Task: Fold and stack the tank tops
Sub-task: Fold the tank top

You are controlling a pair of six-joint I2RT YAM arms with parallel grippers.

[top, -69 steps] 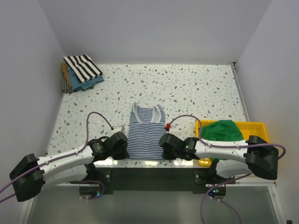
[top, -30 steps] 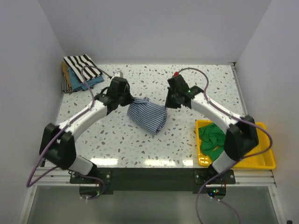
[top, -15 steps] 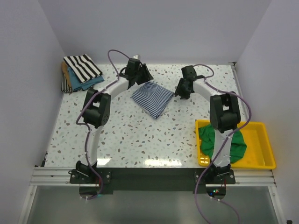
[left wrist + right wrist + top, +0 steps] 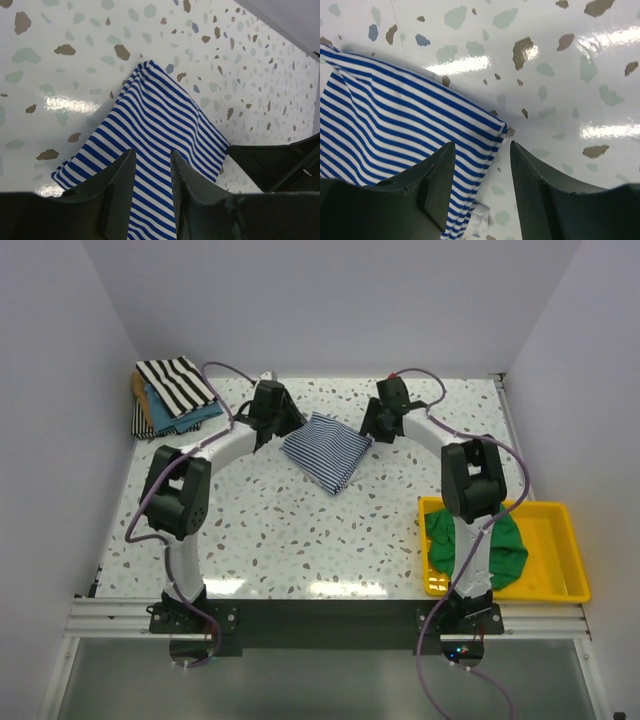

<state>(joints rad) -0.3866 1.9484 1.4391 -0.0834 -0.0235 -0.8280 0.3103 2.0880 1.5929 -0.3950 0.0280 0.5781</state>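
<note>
Far left corner: a stack of folded cloth tank tops (image 4: 172,397) sits on the white speckled surface (image 4: 290,530). A bold black-and-white striped one is on top, with teal and tan edges showing beneath.
My left end effector (image 4: 283,422): it is stretched to the far middle of the surface, at the left edge of the striped top. Its fingers (image 4: 120,192) stand apart and clamp nothing; striped cloth shows below the gap.
Between my end effectors: the thin blue-and-white striped cloth tank top (image 4: 328,450) lies folded into a compact slanted rectangle, flat on the surface.
My right end effector (image 4: 372,430): it is at that top's right corner. Its fingers (image 4: 437,182) are spread wide and hold nothing; the corner of the fold lies under the gap.
Near right: the plain bright green cloth tank top (image 4: 508,552) is crumpled in the left part of the tray, partly hidden by my right arm.
Right edge: the rectangular yellow plastic tray (image 4: 562,562) is well apart from the striped top.
</note>
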